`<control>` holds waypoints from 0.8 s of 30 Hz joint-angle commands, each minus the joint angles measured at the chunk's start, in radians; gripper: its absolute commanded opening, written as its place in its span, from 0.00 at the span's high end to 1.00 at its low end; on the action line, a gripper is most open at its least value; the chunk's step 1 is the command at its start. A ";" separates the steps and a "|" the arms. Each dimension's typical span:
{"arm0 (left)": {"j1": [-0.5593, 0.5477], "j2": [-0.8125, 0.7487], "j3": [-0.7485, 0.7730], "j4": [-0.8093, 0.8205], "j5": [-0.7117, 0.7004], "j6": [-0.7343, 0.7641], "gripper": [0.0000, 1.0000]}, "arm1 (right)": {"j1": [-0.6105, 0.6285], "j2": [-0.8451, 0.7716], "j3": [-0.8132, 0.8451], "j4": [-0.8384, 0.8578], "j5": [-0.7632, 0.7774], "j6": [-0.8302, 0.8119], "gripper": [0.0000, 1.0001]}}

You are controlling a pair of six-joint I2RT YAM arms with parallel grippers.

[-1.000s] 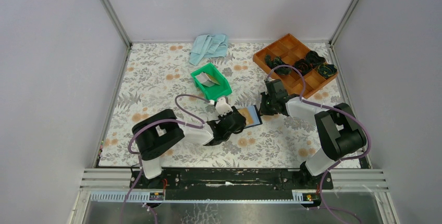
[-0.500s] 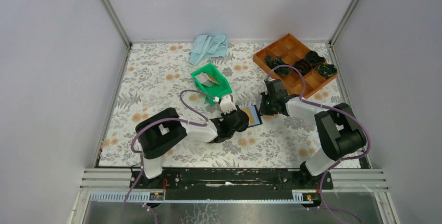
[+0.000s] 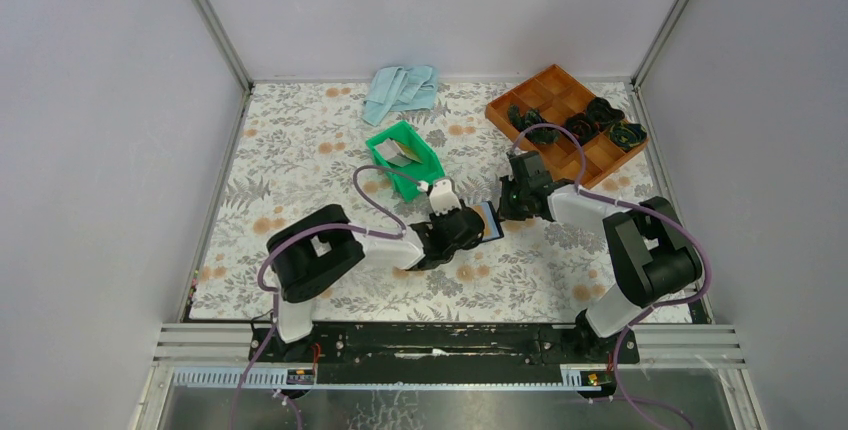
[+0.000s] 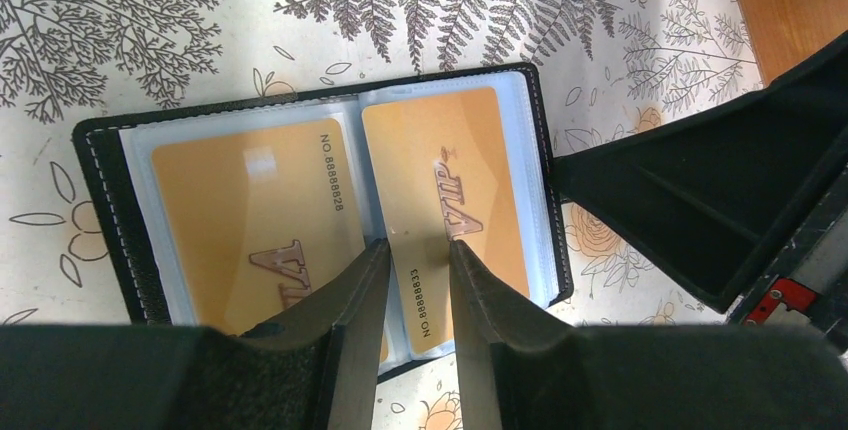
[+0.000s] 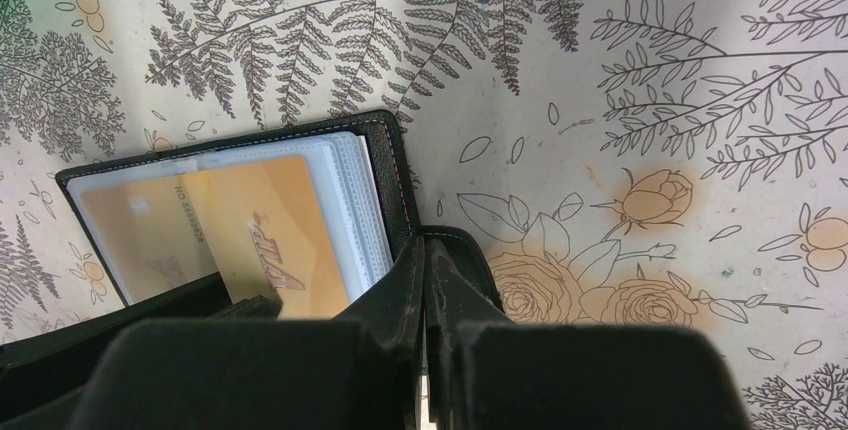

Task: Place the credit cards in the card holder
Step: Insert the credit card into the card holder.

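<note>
Bench first: green bin sits past the middle toward the far edge, with what looks like more cards in it. The card holder lies open just right of the middle. One gold card is pocketed, and a second gold card sits straight, mostly inside the right sleeve. My worry: if shoved crooked, it could jam on the plastic lip, buckle, or drag the holder loose. Left fingers are slightly apart, pressing on that card to push it in. Right fingers are clenched on the holder's right cover edge, pinning it.
</note>
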 commanded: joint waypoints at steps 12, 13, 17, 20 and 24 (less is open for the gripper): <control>-0.002 0.079 0.082 -0.099 0.008 0.072 0.64 | 0.014 0.018 0.047 -0.016 0.011 -0.022 1.00; -0.002 0.084 0.090 -0.101 0.010 0.074 0.64 | 0.018 0.017 0.049 -0.017 0.012 -0.021 1.00; -0.001 0.113 0.130 -0.119 0.034 0.088 0.64 | 0.029 0.018 0.053 -0.021 0.016 -0.019 1.00; 0.000 0.121 0.141 -0.123 0.043 0.090 0.64 | 0.043 0.018 0.056 -0.025 0.027 -0.019 1.00; 0.000 0.113 0.151 -0.122 0.052 0.099 0.64 | 0.054 0.022 0.056 -0.025 0.031 -0.018 1.00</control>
